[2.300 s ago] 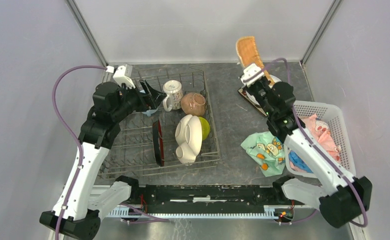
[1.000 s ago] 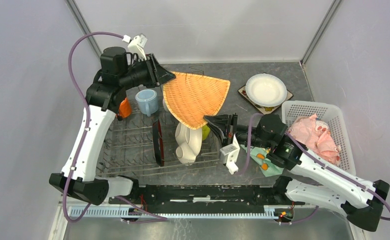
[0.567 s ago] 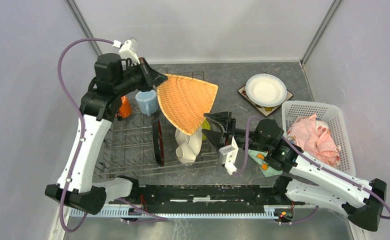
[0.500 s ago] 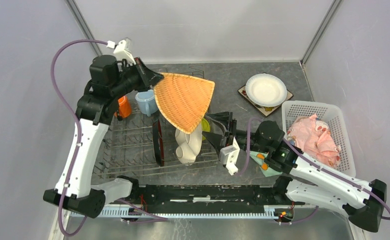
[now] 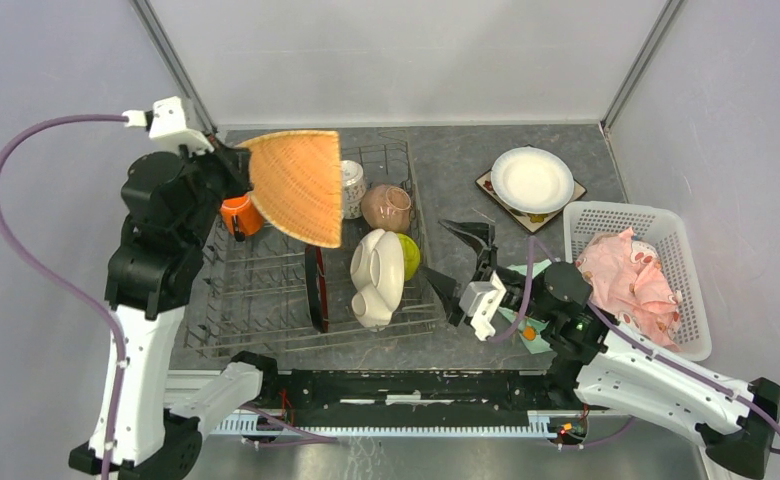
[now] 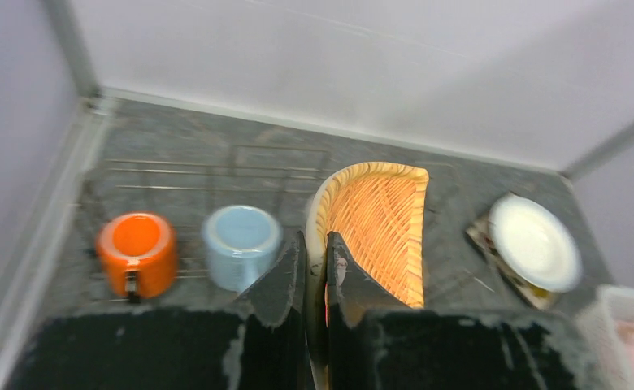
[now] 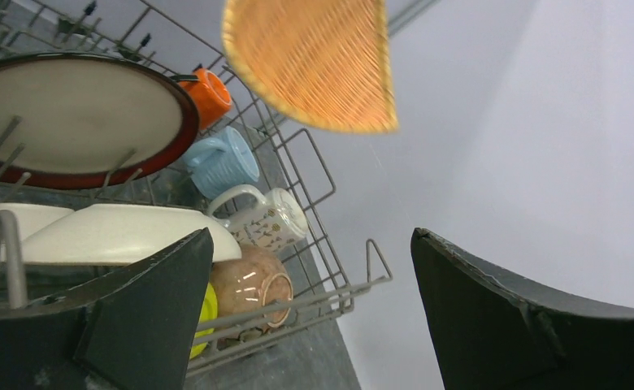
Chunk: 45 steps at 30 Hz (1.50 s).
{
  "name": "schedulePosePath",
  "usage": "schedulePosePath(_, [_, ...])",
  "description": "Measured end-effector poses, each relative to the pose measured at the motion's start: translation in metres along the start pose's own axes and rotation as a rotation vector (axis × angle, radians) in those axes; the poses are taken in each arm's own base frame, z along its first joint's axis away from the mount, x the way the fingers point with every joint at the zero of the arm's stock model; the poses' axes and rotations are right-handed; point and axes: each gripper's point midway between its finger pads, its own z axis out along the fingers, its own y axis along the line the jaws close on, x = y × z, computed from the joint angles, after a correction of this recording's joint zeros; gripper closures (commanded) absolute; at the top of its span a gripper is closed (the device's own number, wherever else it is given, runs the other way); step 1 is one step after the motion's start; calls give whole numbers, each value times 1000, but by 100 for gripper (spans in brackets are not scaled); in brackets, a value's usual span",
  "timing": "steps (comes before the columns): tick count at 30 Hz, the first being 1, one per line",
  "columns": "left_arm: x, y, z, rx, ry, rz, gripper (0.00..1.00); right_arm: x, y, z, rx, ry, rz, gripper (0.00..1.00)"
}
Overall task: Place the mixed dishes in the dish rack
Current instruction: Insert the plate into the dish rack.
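Observation:
My left gripper [image 5: 236, 165] [image 6: 315, 240] is shut on the rim of the woven tan plate [image 5: 296, 185] [image 6: 379, 219], holding it on edge above the back left of the dish rack [image 5: 256, 300]. In the rack sit an orange mug [image 5: 238, 215], a light-blue mug [image 6: 241, 244], a patterned white mug [image 5: 352, 185], a tan bowl [image 5: 386, 207], a cream three-section plate [image 5: 376, 275], a lime-green bowl [image 5: 410, 255] and a red-rimmed plate [image 5: 315, 288] on edge. A white plate [image 5: 532, 180] lies outside at the back right. My right gripper [image 5: 459, 265] [image 7: 311, 236] stands open and empty beside the rack's right side.
A white perforated basket [image 5: 671, 225] holding a pink cloth [image 5: 631, 275] stands at the right. A teal patterned cloth [image 5: 514, 272] lies partly under my right arm. The white plate rests on a square patterned plate with a dark rim [image 5: 488, 183]. Grey walls close in on three sides.
The left arm has swung the woven plate leftward, from over the rack's middle to its back left. The right gripper has opened wide and drawn back to the right of the rack.

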Motion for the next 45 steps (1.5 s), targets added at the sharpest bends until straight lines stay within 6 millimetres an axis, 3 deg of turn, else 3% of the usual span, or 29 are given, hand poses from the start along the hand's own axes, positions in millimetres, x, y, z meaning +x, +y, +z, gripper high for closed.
schedulePosePath(5, [-15, 40, -33, -178, -88, 92, 98, 9, -17, -10, 108, 66, 70, 2])
schedulePosePath(8, [-13, 56, -48, -244, -95, 119, 98, 14, -22, -14, 150, 97, 105, 2])
schedulePosePath(18, [54, 96, -68, -356, 89, 238, 98, 28, -34, -21, 232, 178, 130, 2])
schedulePosePath(22, [65, 107, -76, -382, 108, 285, 98, 33, -34, -22, 242, 201, 132, 2])
schedulePosePath(30, [65, 110, -80, -383, 103, 336, 98, 41, -30, -23, 234, 234, 135, 2])
schedulePosePath(45, [95, 103, -71, -319, 244, 365, 98, 48, -28, -29, 243, 265, 116, 2])
